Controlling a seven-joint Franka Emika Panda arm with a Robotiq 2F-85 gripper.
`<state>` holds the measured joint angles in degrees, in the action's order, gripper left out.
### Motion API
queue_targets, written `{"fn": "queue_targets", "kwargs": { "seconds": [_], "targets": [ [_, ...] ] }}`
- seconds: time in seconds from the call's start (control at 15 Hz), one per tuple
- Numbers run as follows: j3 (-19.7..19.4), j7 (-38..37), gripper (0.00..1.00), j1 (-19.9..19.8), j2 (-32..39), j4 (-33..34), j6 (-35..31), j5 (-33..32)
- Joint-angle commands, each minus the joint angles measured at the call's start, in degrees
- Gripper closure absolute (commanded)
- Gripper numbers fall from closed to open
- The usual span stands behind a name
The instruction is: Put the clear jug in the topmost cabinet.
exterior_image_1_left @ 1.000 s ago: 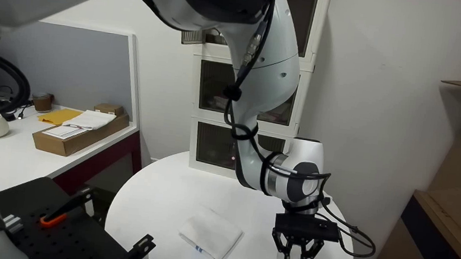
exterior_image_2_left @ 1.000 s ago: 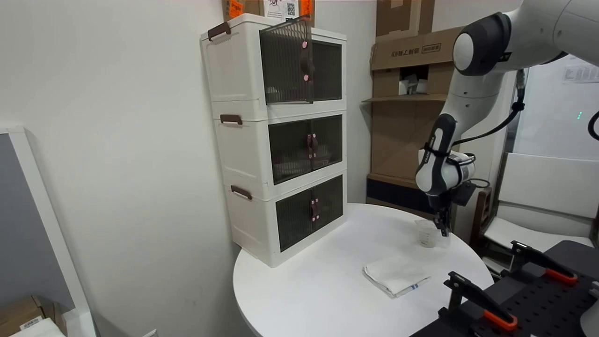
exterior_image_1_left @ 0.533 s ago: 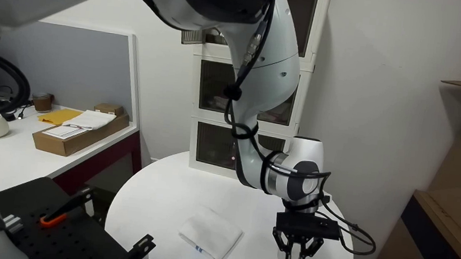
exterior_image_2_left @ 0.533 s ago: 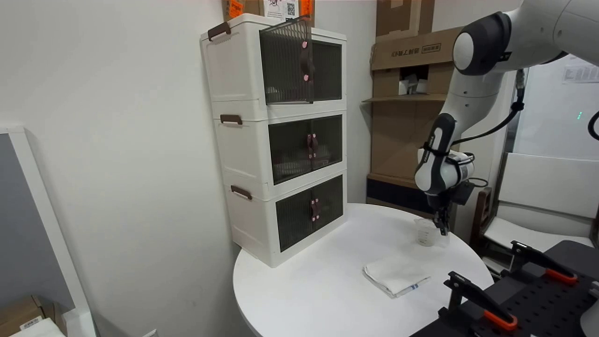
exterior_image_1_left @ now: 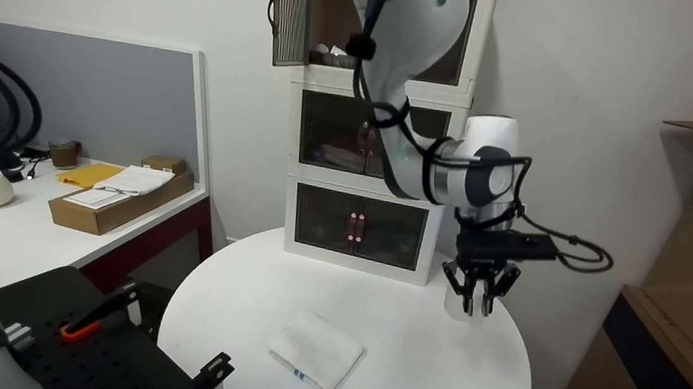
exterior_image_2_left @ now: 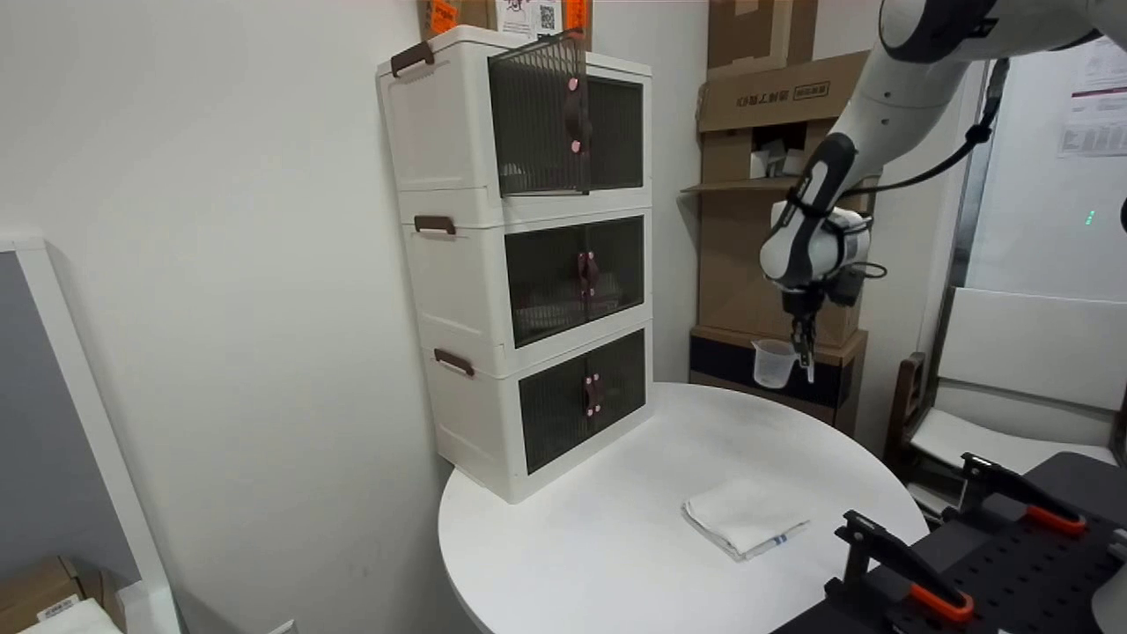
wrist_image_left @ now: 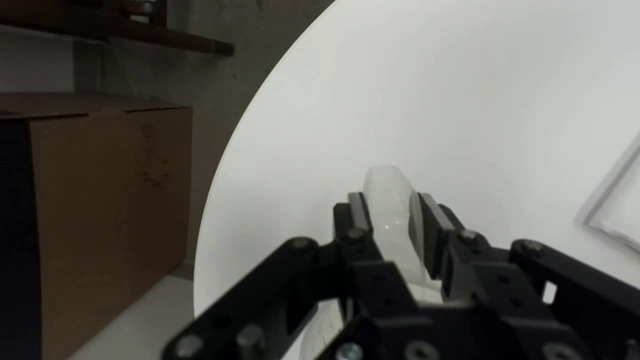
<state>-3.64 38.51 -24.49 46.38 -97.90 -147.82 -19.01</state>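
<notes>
Round white surface, standing by a pale wall.

Item: clear jug. One, see-through, cup-like; held in the air above the surface, apart from it, roughly upright, perhaps tilted a little.

Item: end effector. One, pointing down; its fingers are clamped on the jug's handle, which shows between them in your wrist view. The jug's body sits to one side of that grip.

Step in hand, as judged: the carry. You have the pick-up done, the placing not yet.

Item: topmost cabinet. Highest of three stacked compartments, well apart from the jug; one door swung outward, the other apparently closed. Inside, a dark container with pale contents, too small to name; part of the interior is hidden.

Next move, as judged: you need much more height first, then a reach into the uncovered half of the front. Pass clear of the swung door's free edge, keep the jug level, and find room away from the container before you release.

Items: middle compartment and lowest compartment, doors closed.

Item: folded white cloth, flat on the surface, apart from the jug.

Item: black perforated board with orange-gripped clamps, beside the surface.
</notes>
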Motion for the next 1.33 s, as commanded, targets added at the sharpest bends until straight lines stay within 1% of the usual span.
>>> {"fn": "queue_targets", "kwargs": {
  "seconds": [0.0, 0.27, 0.4, 0.53, 0.6, 0.73, 0.93, 1.13, 1.27],
  "targets": [
    [2.7, 9.3, 0.93, 1.18, -8.98, -1.5, 11.49, 1.98],
    [3.35, 15.95, 0.93, 6.18, -16.49, -1.58, 22.13, 1.19],
    [3.01, 16.55, 0.93, 9.49, -20.04, -2.05, 25.03, -0.07],
    [3.06, 16.82, 0.93, 12.03, -22.66, -2.22, 26.58, -0.48],
    [3.17, 17.05, 0.93, 13.08, -23.98, -2.47, 27.09, -0.59],
    [3.68, 17.57, 0.93, 14.77, -27.28, -4.15, 26.08, -0.24],
    [4.61, 18.35, 0.93, 16.31, -31.64, -6.62, 24.37, 1.86],
    [5.41, 17.17, 0.93, 17.09, -34.42, -7.79, 22.48, 6.73],
    [6.11, 18.5, 0.93, 16.87, -35.63, -7.87, 21.93, 12.78]
  ]
}}
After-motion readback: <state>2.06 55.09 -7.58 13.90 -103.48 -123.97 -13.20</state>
